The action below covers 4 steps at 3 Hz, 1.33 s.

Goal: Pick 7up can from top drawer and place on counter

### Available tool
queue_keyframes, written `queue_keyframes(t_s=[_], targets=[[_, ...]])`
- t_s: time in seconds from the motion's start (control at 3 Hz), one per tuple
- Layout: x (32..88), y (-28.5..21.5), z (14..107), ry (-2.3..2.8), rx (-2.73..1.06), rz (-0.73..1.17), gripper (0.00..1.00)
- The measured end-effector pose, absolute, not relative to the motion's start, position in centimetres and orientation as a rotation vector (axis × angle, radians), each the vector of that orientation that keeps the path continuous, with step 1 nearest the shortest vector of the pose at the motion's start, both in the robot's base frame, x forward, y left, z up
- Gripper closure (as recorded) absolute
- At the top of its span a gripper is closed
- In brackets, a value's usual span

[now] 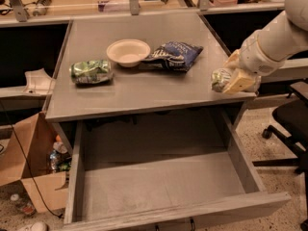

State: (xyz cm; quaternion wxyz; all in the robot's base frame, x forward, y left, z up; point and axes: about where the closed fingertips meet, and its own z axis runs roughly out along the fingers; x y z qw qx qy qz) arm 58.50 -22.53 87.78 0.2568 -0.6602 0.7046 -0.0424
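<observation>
My gripper (230, 79) is at the right edge of the counter (144, 88), shut on the 7up can (218, 79). The can is pale whitish-green and lies on its side between the yellowish fingers (239, 82), over the counter's right front corner. I cannot tell whether it touches the top. The white arm reaches in from the upper right. The top drawer (163, 186) is pulled wide open below the counter, and its flat grey bottom is bare.
On the counter are a crinkled shiny green item (91, 71) at the left, a white bowl (128, 52) and a dark blue chip bag (174, 56). An office chair (288, 124) stands at the right. A cardboard box (33, 170) with litter sits on the floor at the left.
</observation>
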Motion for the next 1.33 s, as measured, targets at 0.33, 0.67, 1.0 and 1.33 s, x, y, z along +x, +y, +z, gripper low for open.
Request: queue_keyframes(t_s=[0.33,0.67,1.0,1.33], targets=[[58.5,-22.5,87.8,1.911,-1.792,-0.115,1.00],[59.3,-22.9,87.7,1.903,-1.774,-0.087,1.00],[62.7,-23.1,87.8,1.862,-1.788,-0.050,1.00],[65.1,-22.7,88.8,1.823,-1.800,-0.046,1.00]])
